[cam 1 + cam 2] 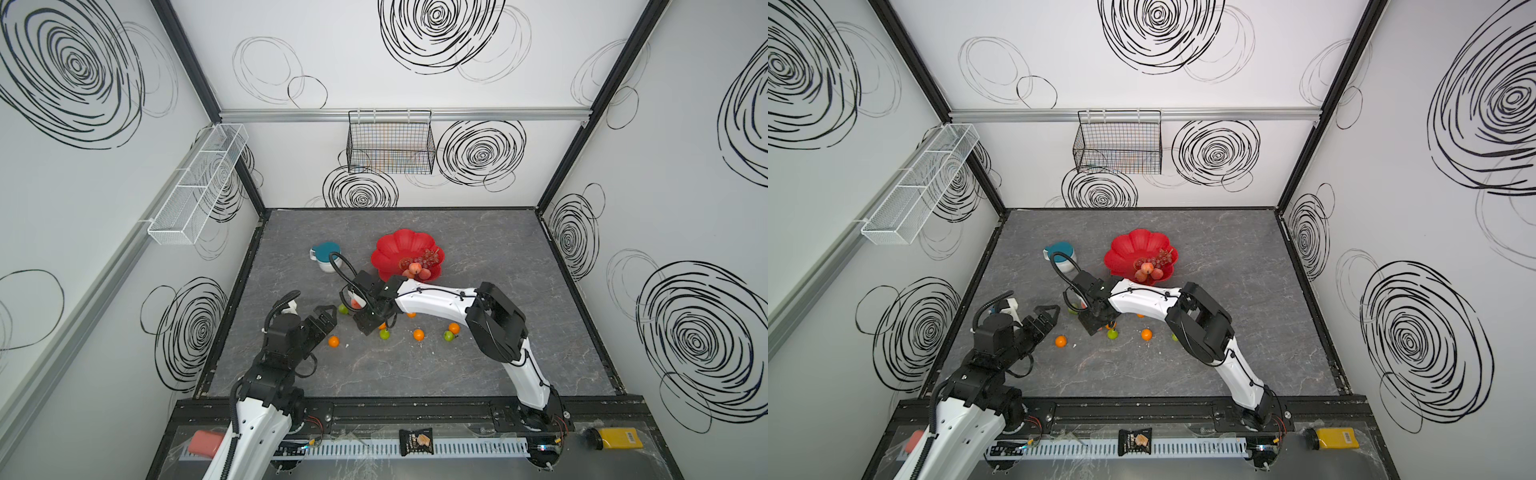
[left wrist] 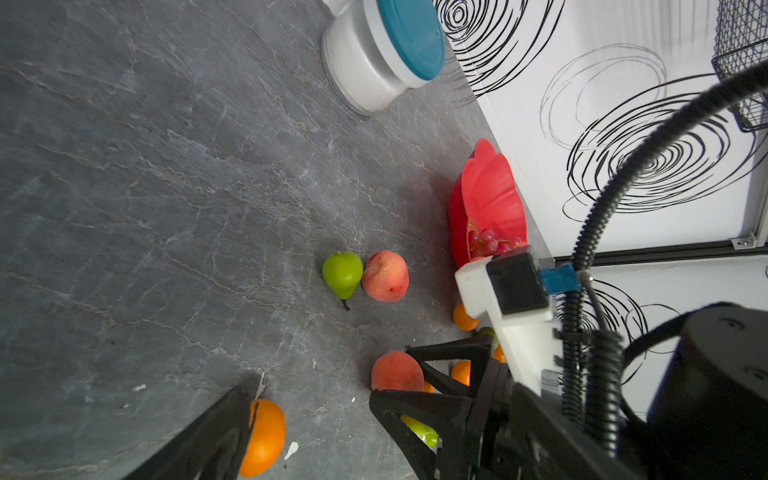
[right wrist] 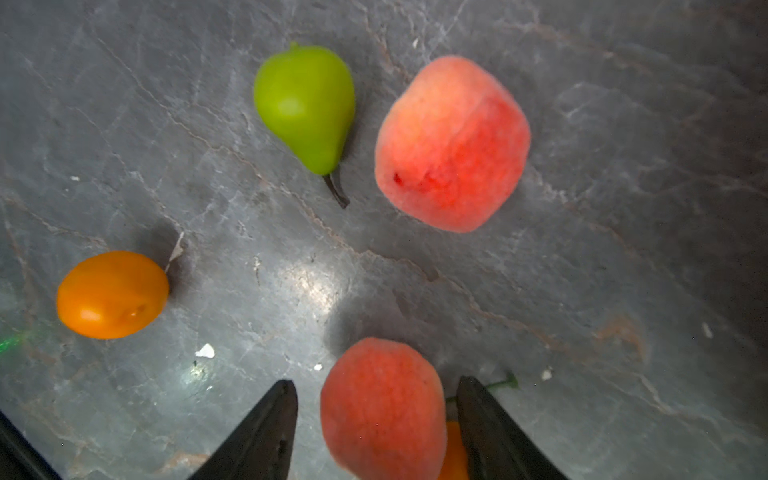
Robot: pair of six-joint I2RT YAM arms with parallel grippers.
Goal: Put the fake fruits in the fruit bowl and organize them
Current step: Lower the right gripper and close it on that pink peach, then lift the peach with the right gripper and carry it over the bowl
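My right gripper [image 3: 376, 384] points down at the grey marbled tabletop [image 1: 457, 374], its jaws spread on either side of a fuzzy pink-red plastic peach [image 3: 382, 411]. A slim gap shows on each side, so I am straddling the fruit, not pinching it. I judge this to be the approach to a grasp: centred like this, the round fruit should not squirt sideways when I close. My left gripper [image 1: 328, 321] hangs fully spread just beside a round orange plastic ball [image 1: 333, 341], holding nothing and clear of my other arm. The wide glossy red bowl with a scalloped rim [image 1: 392, 249] sits further back, near a white mug with a teal lid [image 1: 326, 254]. It holds a dark red grape bunch [image 1: 429, 257] and three more peaches [image 1: 412, 272] crowded at its near side, which leaves the far half free. A green pear with a stem [image 3: 305, 108], another loose peach [image 3: 453, 143] and more oranges and pears lie on the table, so most of the work remains.
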